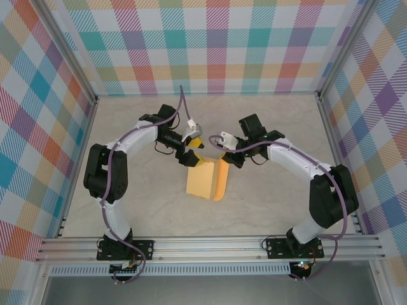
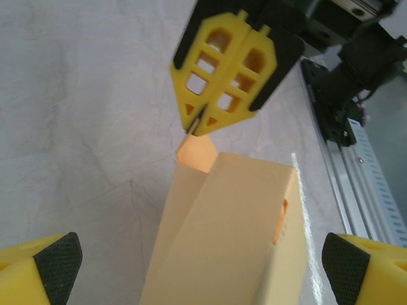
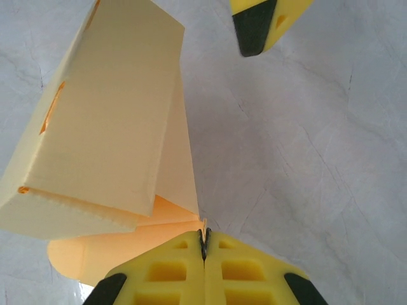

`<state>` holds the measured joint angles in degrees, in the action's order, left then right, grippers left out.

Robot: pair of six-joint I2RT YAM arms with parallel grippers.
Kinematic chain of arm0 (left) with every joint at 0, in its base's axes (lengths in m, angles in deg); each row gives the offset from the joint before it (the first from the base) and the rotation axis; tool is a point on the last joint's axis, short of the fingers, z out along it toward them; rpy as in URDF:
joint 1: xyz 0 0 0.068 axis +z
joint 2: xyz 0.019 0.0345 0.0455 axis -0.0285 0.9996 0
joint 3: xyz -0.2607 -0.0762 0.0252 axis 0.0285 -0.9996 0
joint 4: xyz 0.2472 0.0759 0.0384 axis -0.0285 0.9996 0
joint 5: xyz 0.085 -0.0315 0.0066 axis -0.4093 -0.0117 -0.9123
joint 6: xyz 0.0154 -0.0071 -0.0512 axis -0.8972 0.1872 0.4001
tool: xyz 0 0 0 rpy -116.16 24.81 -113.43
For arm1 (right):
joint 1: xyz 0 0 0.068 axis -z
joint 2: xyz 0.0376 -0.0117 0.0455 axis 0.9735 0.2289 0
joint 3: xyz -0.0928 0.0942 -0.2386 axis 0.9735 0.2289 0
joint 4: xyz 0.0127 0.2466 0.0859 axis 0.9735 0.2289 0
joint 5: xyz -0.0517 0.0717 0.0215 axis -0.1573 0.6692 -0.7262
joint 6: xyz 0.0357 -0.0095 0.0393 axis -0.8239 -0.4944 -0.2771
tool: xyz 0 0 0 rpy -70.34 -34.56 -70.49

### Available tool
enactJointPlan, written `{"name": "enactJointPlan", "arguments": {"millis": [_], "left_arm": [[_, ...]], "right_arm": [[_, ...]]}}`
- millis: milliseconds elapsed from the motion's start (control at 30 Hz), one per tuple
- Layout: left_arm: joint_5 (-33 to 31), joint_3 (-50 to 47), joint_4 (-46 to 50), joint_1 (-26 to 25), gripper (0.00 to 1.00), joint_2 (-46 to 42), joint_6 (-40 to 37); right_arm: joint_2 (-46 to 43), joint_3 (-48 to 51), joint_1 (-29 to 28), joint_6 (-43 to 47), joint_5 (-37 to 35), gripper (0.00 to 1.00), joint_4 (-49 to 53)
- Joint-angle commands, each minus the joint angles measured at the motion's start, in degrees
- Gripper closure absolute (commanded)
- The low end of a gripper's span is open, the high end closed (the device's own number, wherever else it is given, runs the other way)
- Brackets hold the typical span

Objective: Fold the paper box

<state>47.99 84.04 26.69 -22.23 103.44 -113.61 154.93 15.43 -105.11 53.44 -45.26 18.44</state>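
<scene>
A: Spotting the paper box (image 1: 206, 180) mid desk (image 1: 273, 210), partly folded, lying between the two arms, one orange side raised

B: And over on the right gripper (image 3: 204, 236), clamped tight, pinching the thin edge of an orange flap at the box end nearest the back wall

A: Looking at the left gripper (image 2: 202, 257) now: spread wide, holding nothing, fingertips (image 2: 57, 257) out to either side of the box in the wrist view

B: Also catching a small slot cut in one pale panel

The matt, yellow-orange card paper box (image 1: 206, 180) sits on a smooth, faintly glossy, marble-look table (image 1: 273, 210).
</scene>
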Motion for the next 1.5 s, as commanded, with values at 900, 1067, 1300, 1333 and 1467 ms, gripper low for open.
{"name": "enactJointPlan", "arguments": {"millis": [900,1067,1300,1333,1467], "left_arm": [[-2.59,0.94,8.86,-2.15,0.0,-2.63,-12.34],[-5.44,-1.76,6.0,-3.12,0.02,-2.87,-10.43],[-11.2,-4.94,-3.76,-4.01,0.08,-4.73,-3.81],[-11.67,-5.0,-3.88,-4.1,0.09,-4.6,-3.65],[-12.27,-5.89,-4.86,-4.35,0.17,-4.59,-2.98]], "right_arm": [[-4.21,-2.69,-3.33,10.77,1.13,0.97,-0.12],[-4.95,-3.22,-4.23,12.42,0.21,0.98,0.27],[-5.97,-3.99,-5.66,13.34,-0.66,0.98,0.14],[-5.89,-4.09,-5.76,13.34,-0.84,0.98,0.23],[-5.88,-4.1,-6.53,13.24,-1.17,0.98,0.34]]}}
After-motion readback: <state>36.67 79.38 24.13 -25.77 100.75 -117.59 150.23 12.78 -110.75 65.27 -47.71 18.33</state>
